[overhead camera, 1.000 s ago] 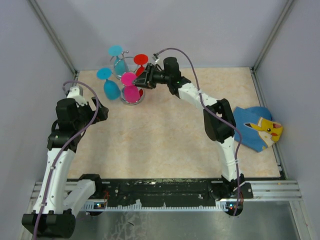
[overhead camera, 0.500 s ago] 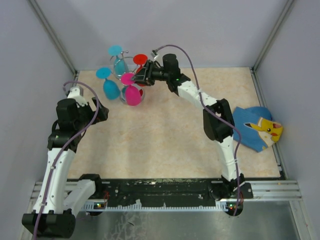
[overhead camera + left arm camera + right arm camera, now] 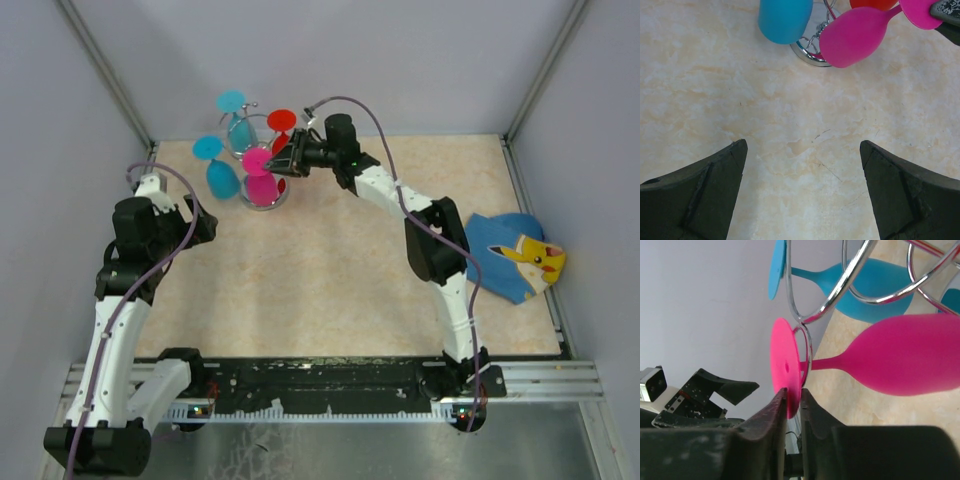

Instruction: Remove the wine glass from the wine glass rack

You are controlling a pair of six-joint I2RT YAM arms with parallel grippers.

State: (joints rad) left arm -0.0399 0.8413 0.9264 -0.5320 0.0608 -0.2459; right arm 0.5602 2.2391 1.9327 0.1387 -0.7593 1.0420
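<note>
The wine glass rack point(image 3: 252, 122), silver wire on a round base, stands at the table's far left with several glasses hanging upside down. My right gripper point(image 3: 284, 159) is shut on the round foot of the pink wine glass point(image 3: 262, 188). In the right wrist view my gripper point(image 3: 793, 401) pinches the pink foot disc point(image 3: 785, 365), whose stem still sits in a curled rack arm point(image 3: 801, 320). My left gripper point(image 3: 803, 145) is open and empty over bare table, near the rack base point(image 3: 811, 50) and the pink glass point(image 3: 854, 37).
Two blue glasses point(image 3: 222, 178) and a red glass point(image 3: 281, 120) also hang on the rack. A blue cloth with a yellow cartoon figure point(image 3: 515, 255) lies at the table's right edge. Grey walls and metal posts enclose the table closely behind the rack.
My right gripper, holding the pink glass foot, barely moved. The pink glass barely moved. The left arm has not moved.
</note>
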